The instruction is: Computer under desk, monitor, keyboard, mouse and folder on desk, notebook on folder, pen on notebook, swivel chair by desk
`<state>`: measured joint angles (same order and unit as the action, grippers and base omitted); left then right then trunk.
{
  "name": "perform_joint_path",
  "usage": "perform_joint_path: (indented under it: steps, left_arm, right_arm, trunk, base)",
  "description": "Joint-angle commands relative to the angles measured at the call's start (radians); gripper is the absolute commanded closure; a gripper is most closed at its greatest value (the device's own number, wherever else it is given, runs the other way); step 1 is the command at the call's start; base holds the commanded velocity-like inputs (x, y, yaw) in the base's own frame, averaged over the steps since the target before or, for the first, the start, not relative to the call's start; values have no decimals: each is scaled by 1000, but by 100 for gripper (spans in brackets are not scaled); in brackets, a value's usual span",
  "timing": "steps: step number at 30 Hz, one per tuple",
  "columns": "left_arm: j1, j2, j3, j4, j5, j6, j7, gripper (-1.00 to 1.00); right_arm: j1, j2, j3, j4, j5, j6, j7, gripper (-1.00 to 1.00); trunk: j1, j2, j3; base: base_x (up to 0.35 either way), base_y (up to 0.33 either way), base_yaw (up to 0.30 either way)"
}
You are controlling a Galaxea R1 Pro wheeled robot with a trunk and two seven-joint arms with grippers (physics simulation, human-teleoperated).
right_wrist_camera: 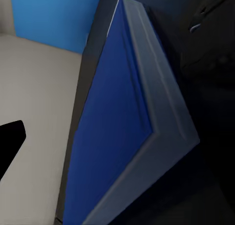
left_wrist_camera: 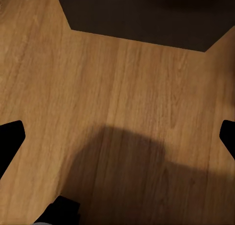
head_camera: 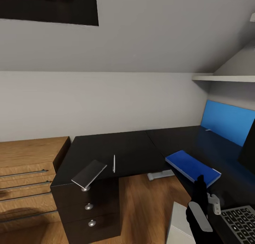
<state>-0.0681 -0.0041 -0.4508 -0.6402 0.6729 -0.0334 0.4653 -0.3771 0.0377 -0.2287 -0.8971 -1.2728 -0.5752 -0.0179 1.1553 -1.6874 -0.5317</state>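
Note:
The desk (head_camera: pixel 131 148) is L-shaped with a glossy black top. A dark grey notebook (head_camera: pixel 88 173) lies at its front left corner and overhangs the edge above the drawers. The thin white pen (head_camera: pixel 114 163) lies just right of it. The blue folder (head_camera: pixel 193 167) rests on the right wing, with the keyboard (head_camera: pixel 242 221) nearer me and the monitor's black edge (head_camera: pixel 248 146) at far right. My right gripper (head_camera: pixel 200 187) hovers open just short of the folder (right_wrist_camera: pixel 117 117). My left gripper (left_wrist_camera: pixel 117 137) hangs open over bare wood floor. A light grey computer (head_camera: pixel 180 224) stands below the desk edge.
A wooden chest of drawers (head_camera: pixel 28 176) stands left of the desk, next to the black three-drawer unit (head_camera: pixel 88 206). A blue panel (head_camera: pixel 228 121) leans against the wall behind the right wing, under a white shelf (head_camera: pixel 223 78). Open floor (head_camera: pixel 141 208) lies inside the desk's angle.

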Motion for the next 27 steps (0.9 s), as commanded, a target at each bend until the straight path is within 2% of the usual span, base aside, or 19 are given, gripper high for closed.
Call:
perform_joint_path:
  steps: [1, 8, 14, 27]
  left_arm:
    - [-1, 1, -6, -1, 10, -3, 7, -100]
    - [-1, 1, -6, -1, 8, -3, 7, -100]
    - [-1, 1, -6, -1, 8, -3, 7, -100]
    - [-1, 1, -5, -1, 9, -3, 7, -100]
  right_arm:
    - [0, 1, -2, 0, -11, -2, -5, -100]
    - [0, 1, 1, 0, -11, -2, -5, -100]
    - [0, 1, 2, 0, -11, -2, -5, -100]
    - [0, 1, 2, 0, -10, -2, -5, -100]
  trunk:
    - [0, -1, -1]
    - [0, -1, -1]
    - [-23, 41, 18]
    - [-23, 41, 18]
  base:
    - [-4, 0, 0]
    - [-1, 0, 0]
    - [0, 0, 0]
    - [0, 0, 0]
